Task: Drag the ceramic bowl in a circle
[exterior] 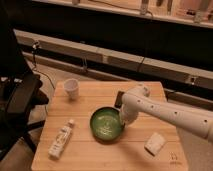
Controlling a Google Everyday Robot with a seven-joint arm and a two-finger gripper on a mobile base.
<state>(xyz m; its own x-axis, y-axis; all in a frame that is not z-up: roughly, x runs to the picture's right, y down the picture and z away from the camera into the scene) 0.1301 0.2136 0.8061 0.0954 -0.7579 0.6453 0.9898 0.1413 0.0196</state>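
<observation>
Green ceramic bowl [106, 124], jaws [123, 121] at rim

On the pale wooden table [85, 159] the wide, shallow, glossy dark green ceramic bowl [106, 125] lies near the middle, a little toward the front. The gripper [123, 120] of the white robot arm [170, 113] is at the bowl's right rim; the arm comes in from the right side. The small white cup [71, 88] stands behind and to the left of the bowl, well apart. The pale plastic bottle [61, 140] lies on its side at the front left. A small white rectangular block [155, 143] lies at the front right of the bowl. A black office chair [20, 100] stands left of the table.
</observation>
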